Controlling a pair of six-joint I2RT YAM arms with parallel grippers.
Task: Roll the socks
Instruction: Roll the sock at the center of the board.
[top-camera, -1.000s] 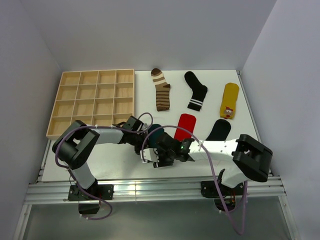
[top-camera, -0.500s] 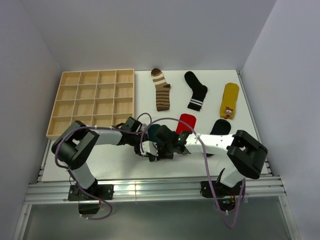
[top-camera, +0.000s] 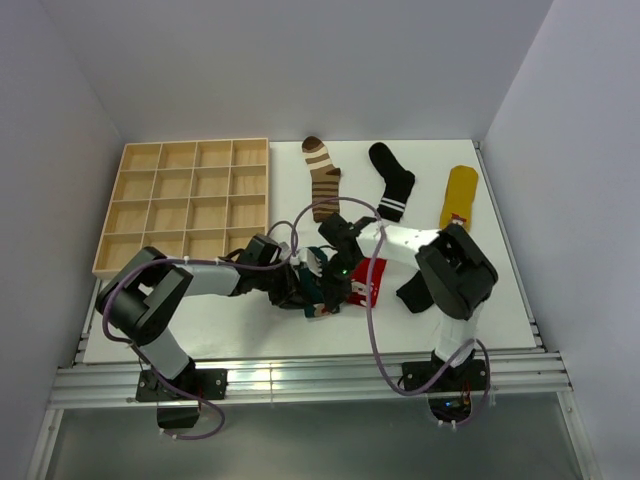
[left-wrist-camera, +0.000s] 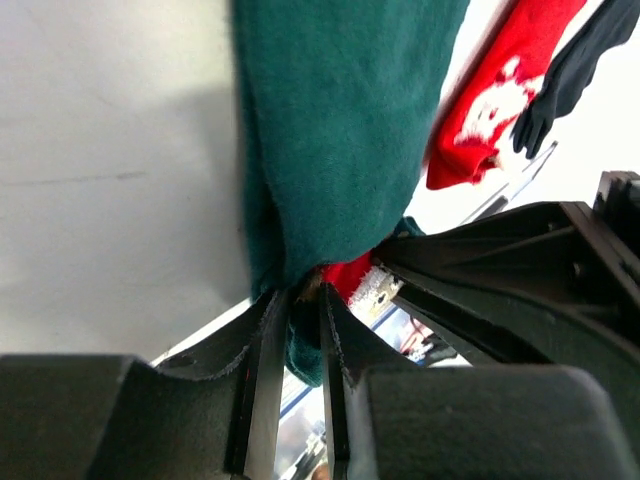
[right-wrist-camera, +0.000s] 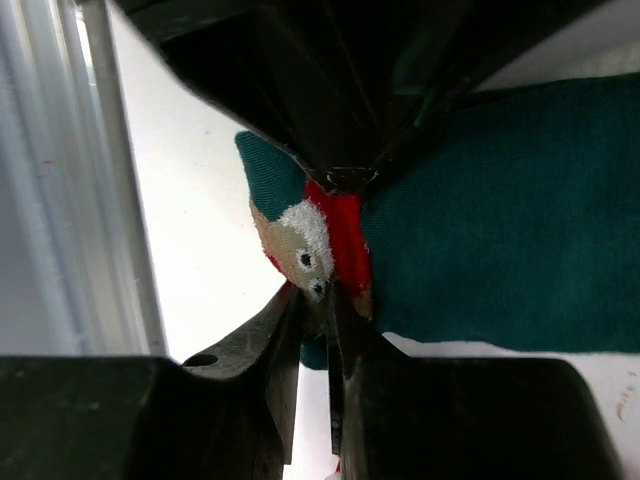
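The dark teal sock (top-camera: 322, 276) lies in the middle of the table between both grippers. My left gripper (top-camera: 296, 287) pinches its edge (left-wrist-camera: 340, 130) from the left, with teal fabric between the narrow jaws (left-wrist-camera: 303, 305). My right gripper (top-camera: 337, 283) reaches in from the far side and is shut (right-wrist-camera: 316, 298) on the end with the cartoon patch (right-wrist-camera: 310, 245). The red sock (top-camera: 366, 282) lies just to the right, and the plain black sock (top-camera: 413, 291) beyond it. At the back lie the brown-cream striped sock (top-camera: 322, 182), the black sock with white bands (top-camera: 392, 182) and the yellow sock (top-camera: 458, 198).
A wooden tray (top-camera: 186, 203) with several compartments stands at the back left. The right arm (top-camera: 400, 240) arches over the red and black socks. A metal rail (top-camera: 300, 380) runs along the near table edge.
The right arm swung from the near side round to the far side, and its gripper closed on the teal sock's patch end. The left jaws parted slightly round the teal fabric.
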